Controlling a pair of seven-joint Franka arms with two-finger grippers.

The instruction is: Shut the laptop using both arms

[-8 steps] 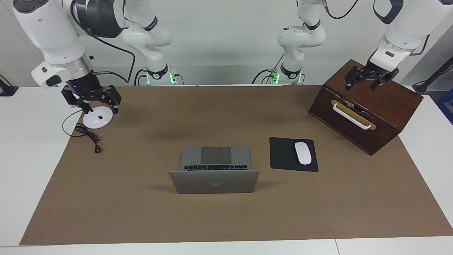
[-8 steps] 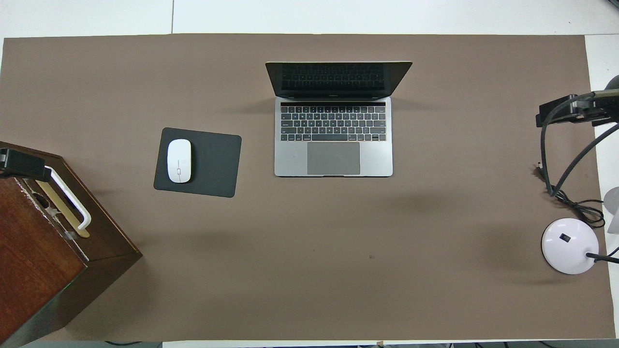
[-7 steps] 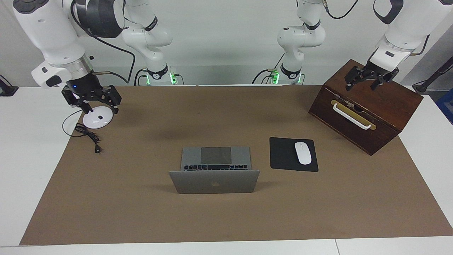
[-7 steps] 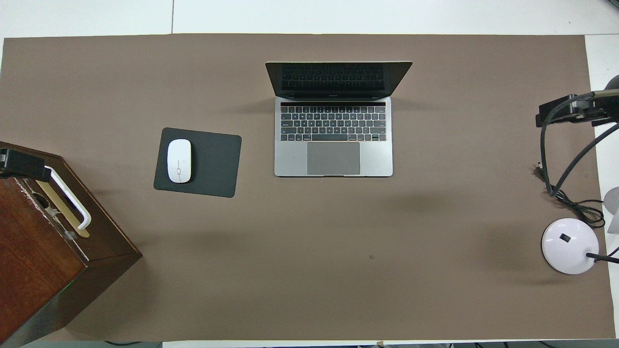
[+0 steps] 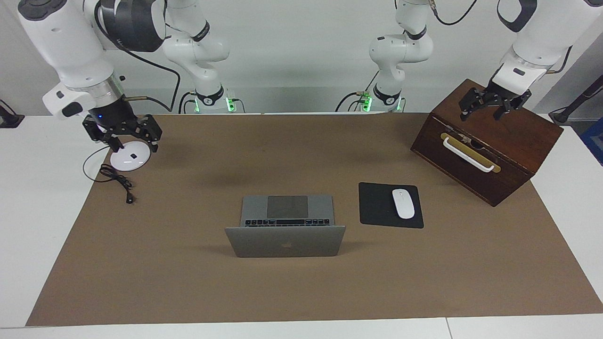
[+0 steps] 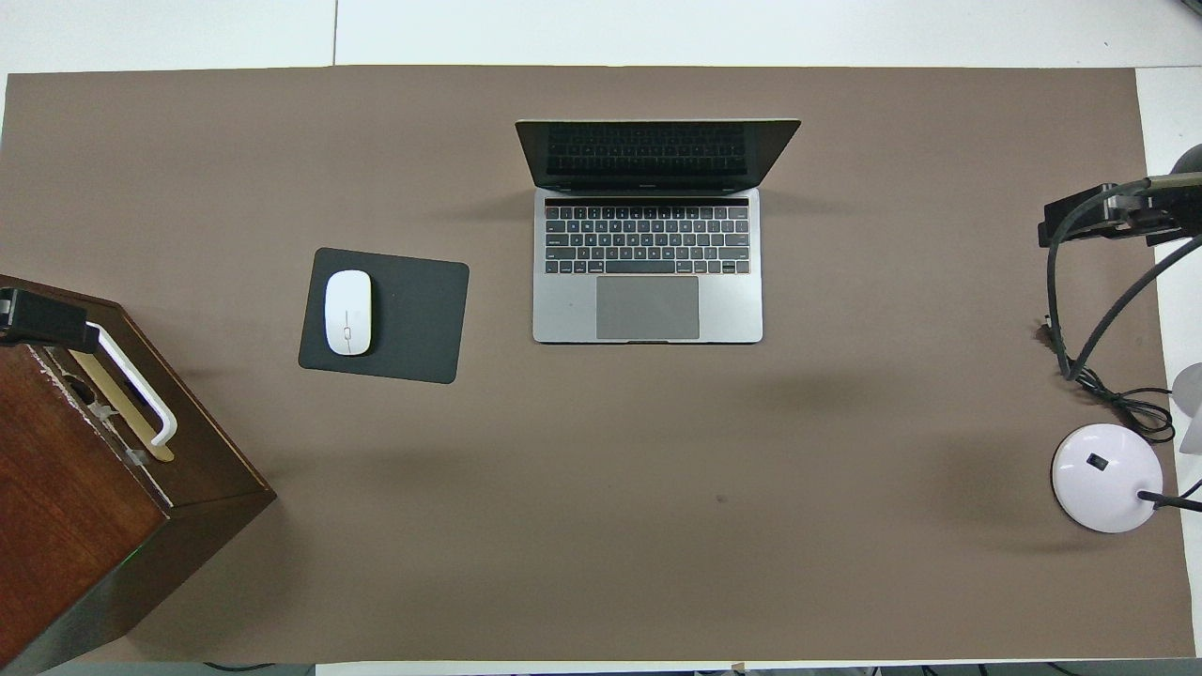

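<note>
Laptop (image 5: pixel 285 230) one, lid up, two claws apparently spread, left claw (image 5: pixel 490 104) over one box (image 5: pixel 490 146), right claw (image 5: pixel 123 134) well past one lamp base (image 5: pixel 128 160)

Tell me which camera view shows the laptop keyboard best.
The overhead view: the laptop is open toward it, so all key rows and the trackpad show. The facing view shows mostly the lid's back and one row of keys.

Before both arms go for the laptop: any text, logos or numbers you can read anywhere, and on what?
No words or numbers are readable.
Laptop lid: a dark apple logo, no lettering.
Laptop keys and the line under its screen: print too small to read.
Mouse, wooden box, lamp base: no readable print.
</note>
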